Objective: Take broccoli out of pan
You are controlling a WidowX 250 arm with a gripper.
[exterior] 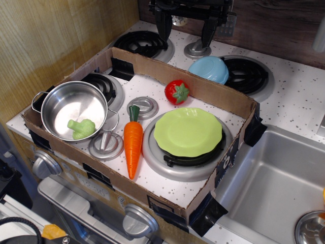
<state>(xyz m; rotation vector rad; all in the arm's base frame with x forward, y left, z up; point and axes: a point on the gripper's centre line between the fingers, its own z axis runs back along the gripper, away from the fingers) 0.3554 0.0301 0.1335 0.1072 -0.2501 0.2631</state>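
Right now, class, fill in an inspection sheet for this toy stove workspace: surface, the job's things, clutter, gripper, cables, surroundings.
Surface: white speckled toy stovetop fenced by a low cardboard wall.
Job's things: broccoli lies inside the pan, which sits on the left burner.
Clutter: carrot, tomato, green plate on the front burner, blue bowl outside the cardboard.
Gripper: gripper at the back, fingers apart, holding nothing, far from the pan.
Cables: black cable at bottom left.
Surroundings: metal sink on the right, wooden panel on the left.
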